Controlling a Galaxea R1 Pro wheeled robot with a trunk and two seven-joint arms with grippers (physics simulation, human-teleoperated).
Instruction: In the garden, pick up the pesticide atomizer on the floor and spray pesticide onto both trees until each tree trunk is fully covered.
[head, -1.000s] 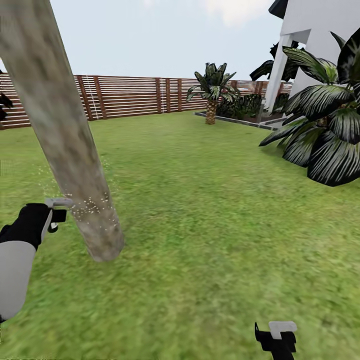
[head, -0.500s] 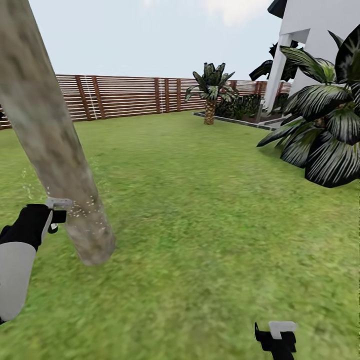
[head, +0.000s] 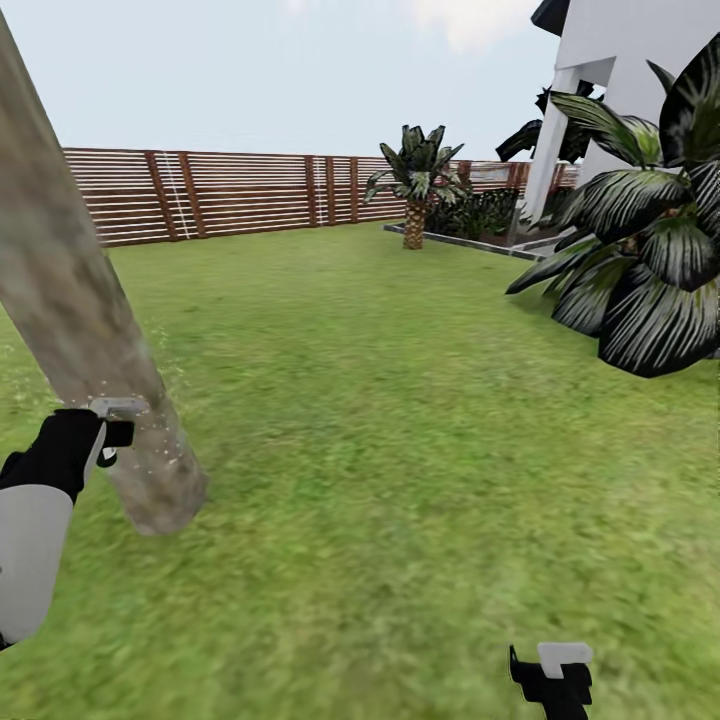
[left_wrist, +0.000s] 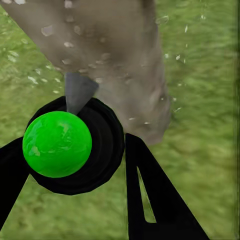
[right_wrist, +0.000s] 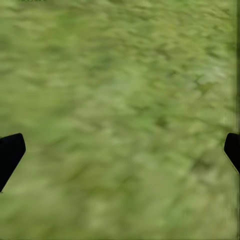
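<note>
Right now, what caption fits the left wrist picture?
Left gripper holds the green-topped atomizer, spraying droplets at the tree trunk.

The left arm (head: 35, 545) is reaching forward at the view's left edge, its gripper (left_wrist: 75, 165) clamping both fingers around something round. The right gripper (head: 553, 680) is hanging low, pointing downward, its fingers (right_wrist: 10, 152) spreading wide apart.

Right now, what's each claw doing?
Left claw: closed on the atomizer, spraying the tree trunk.
Right claw: open, empty, over grass.
</note>
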